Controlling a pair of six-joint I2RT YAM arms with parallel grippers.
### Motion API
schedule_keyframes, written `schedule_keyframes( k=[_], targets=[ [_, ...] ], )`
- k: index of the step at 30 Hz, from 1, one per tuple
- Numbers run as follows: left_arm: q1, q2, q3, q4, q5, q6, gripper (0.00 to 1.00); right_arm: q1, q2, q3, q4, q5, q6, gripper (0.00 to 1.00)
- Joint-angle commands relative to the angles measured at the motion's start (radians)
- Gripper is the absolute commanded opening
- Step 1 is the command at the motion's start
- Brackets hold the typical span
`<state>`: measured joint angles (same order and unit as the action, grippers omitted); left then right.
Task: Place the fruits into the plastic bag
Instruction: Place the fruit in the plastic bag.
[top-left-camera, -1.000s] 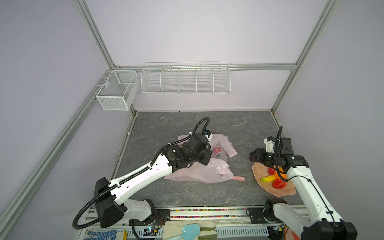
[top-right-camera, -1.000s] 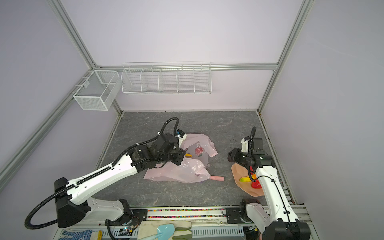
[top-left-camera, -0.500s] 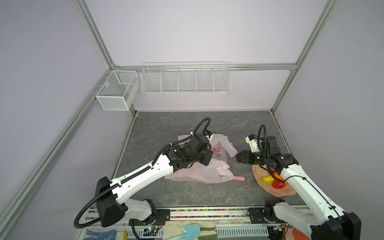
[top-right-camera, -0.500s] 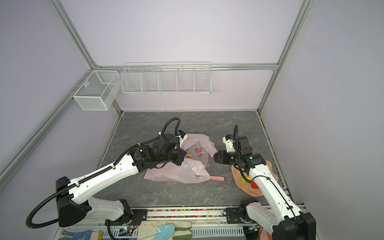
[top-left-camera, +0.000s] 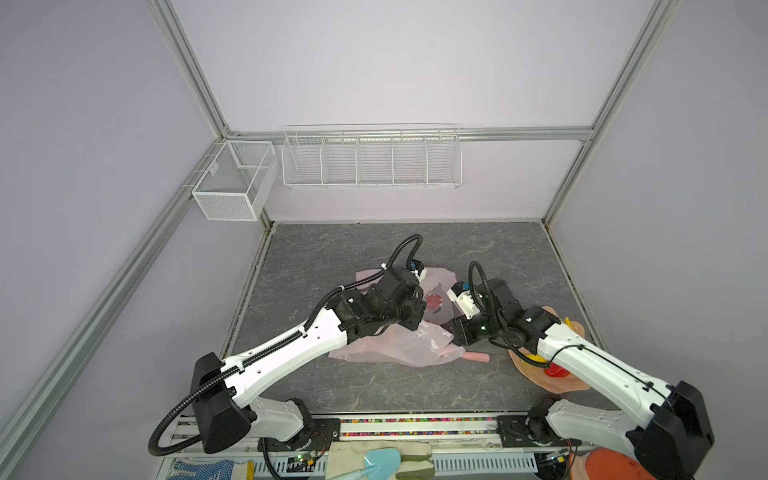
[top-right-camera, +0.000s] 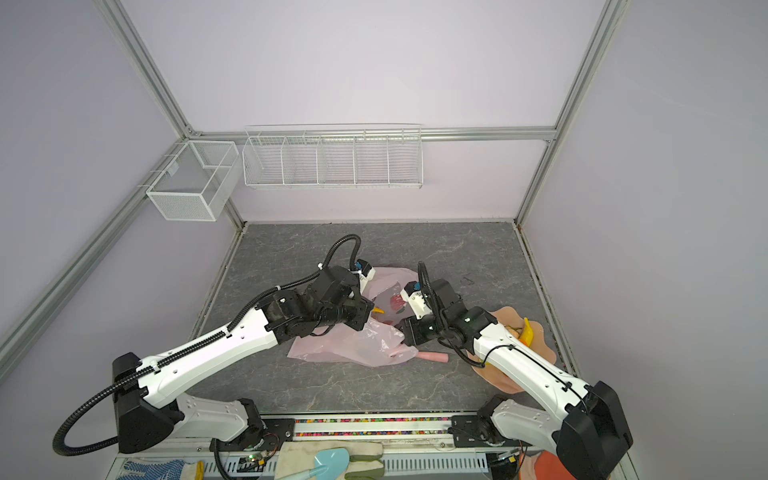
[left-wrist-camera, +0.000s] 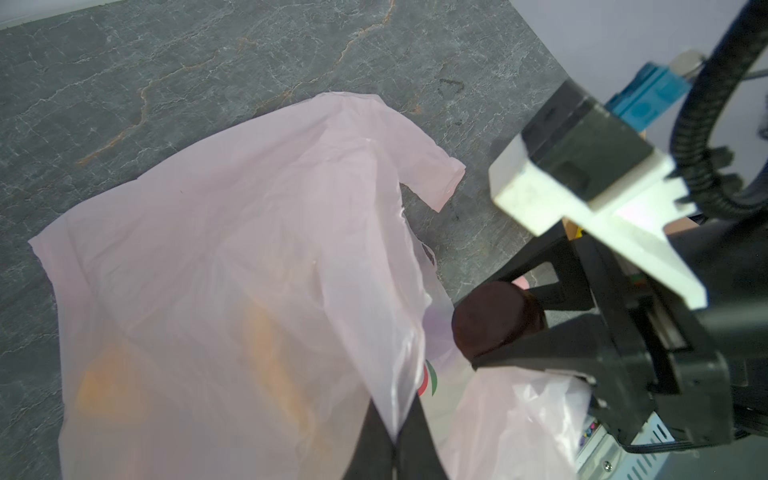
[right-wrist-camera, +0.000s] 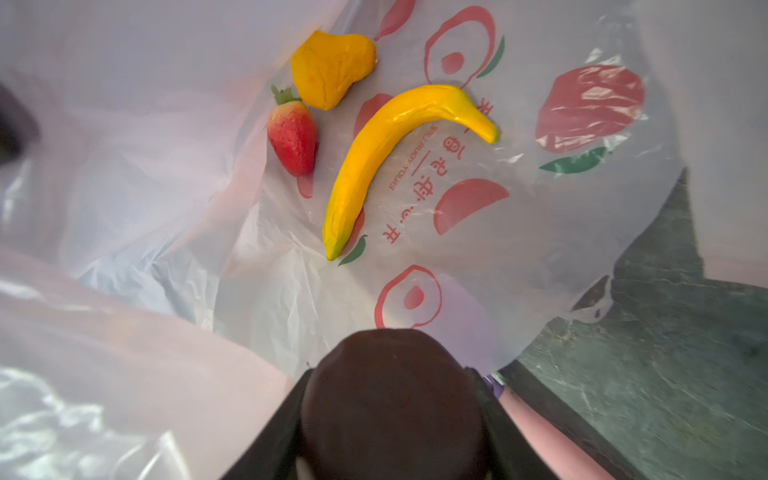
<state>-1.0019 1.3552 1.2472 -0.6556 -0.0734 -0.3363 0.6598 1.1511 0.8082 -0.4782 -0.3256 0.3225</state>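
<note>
The pale-pink plastic bag (top-left-camera: 395, 345) (top-right-camera: 353, 345) lies mid-table. My left gripper (left-wrist-camera: 395, 440) (top-left-camera: 417, 316) is shut on its upper edge and holds the mouth lifted. Inside the bag lie a yellow banana (right-wrist-camera: 386, 153), a red strawberry (right-wrist-camera: 293, 139) and a bumpy orange-yellow fruit (right-wrist-camera: 330, 66). At the bag's mouth my right gripper (right-wrist-camera: 392, 374) (top-left-camera: 455, 332) is shut on a dark brown round fruit (right-wrist-camera: 392, 407) (left-wrist-camera: 490, 324). A large red fruit (top-left-camera: 555, 369) and a banana (top-right-camera: 527, 332) rest on the tan plate (top-left-camera: 577, 332), partly hidden by the right arm.
A pink handle (top-left-camera: 476, 356) pokes out from under the bag's right corner, by the right gripper. White wire baskets (top-left-camera: 372, 158) and a mesh box (top-left-camera: 232, 183) hang on the back wall. Gloves and a teal scoop (top-left-camera: 374, 461) lie past the front rail.
My right arm has swung left from over the plate to the bag's mouth, carrying the dark fruit. The left gripper has kept its hold on the bag, barely moving.
</note>
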Motion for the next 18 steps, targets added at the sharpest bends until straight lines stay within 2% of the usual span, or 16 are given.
schedule_keyframes(
  k=[1, 11, 18],
  targets=[
    [-0.006, 0.002, 0.028, -0.007, -0.004, -0.014, 0.00, 0.048, 0.026, -0.024, 0.055, 0.012, 0.021, 0.47],
    [-0.006, -0.004, 0.026, -0.005, 0.004, -0.019, 0.00, 0.086, 0.114, -0.011, 0.109, 0.015, 0.062, 0.43],
    [-0.007, -0.008, 0.019, 0.004, 0.020, -0.014, 0.00, 0.080, 0.289, 0.079, 0.199, -0.031, 0.146, 0.42]
  ],
)
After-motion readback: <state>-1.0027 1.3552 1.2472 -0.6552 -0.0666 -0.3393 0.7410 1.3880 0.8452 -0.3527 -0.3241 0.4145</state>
